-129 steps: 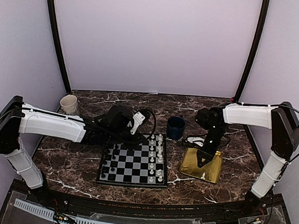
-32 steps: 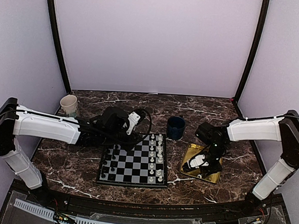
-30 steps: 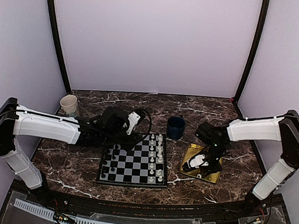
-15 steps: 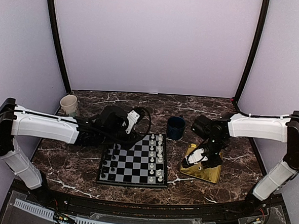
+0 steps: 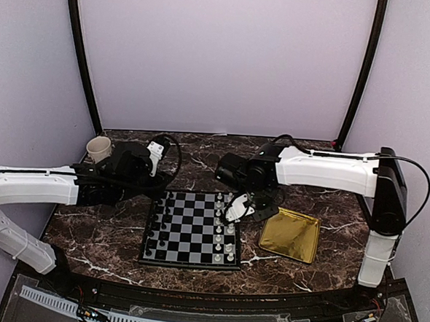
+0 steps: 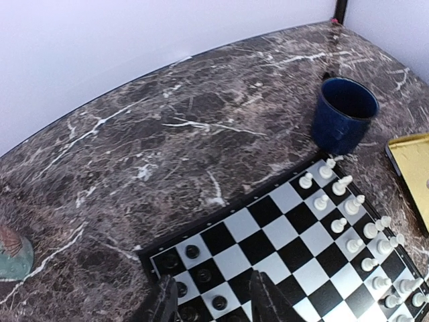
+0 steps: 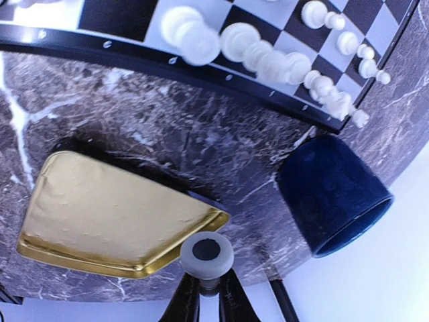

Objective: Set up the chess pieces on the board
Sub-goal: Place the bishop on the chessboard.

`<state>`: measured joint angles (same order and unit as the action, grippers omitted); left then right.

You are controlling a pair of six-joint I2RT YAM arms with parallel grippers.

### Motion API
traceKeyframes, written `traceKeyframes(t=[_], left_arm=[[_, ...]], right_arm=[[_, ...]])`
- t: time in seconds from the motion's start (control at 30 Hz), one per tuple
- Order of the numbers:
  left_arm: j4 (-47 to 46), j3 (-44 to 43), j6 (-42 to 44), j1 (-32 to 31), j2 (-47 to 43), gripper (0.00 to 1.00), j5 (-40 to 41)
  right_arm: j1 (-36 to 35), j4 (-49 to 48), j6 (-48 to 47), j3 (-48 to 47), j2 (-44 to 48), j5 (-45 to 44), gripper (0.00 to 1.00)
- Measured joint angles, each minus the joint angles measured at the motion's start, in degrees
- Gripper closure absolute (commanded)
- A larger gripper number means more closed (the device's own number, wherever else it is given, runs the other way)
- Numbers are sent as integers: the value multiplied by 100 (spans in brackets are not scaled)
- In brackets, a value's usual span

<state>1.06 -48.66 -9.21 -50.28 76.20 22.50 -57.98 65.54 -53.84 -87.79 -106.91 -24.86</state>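
The board point(image 5: 189, 229) lies at the table's middle, with white chess pieces point(image 5: 225, 227) along its right columns and black pieces point(image 5: 160, 227) on its left. My right gripper point(image 5: 235, 208) hangs over the board's far right edge. In the right wrist view the gripper point(image 7: 206, 278) is shut on a white chess piece point(image 7: 206, 251), whose round base with a dark centre faces the camera. My left gripper point(image 6: 213, 302) stands open over the board's point(image 6: 268, 228) far left corner with nothing between its fingers. That view also shows white pieces point(image 6: 348, 201).
A gold tray point(image 5: 291, 235) lies right of the board. A dark blue cup point(image 6: 345, 114) stands just behind the board's far right corner. A cream cup point(image 5: 99, 149) stands at the far left. The right arm reaches across between tray and board.
My right gripper closed over the gold tray and has carried a white piece left to the board's right edge. The left arm has drawn back to the left.
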Motion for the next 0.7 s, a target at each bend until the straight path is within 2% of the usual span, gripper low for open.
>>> traceKeyframes(t=[0.17, 0.43, 0.7], left_arm=[[39, 411, -157, 291, -730, 60, 116], [81, 699, -229, 319, -1169, 60, 155], [79, 859, -264, 319, -1333, 60, 149]], right_arm=[[-417, 59, 105, -667, -782, -785, 88], [-861, 164, 103, -1631, -1893, -1716, 87], [-1069, 269, 76, -2111, -2116, -2310, 87]])
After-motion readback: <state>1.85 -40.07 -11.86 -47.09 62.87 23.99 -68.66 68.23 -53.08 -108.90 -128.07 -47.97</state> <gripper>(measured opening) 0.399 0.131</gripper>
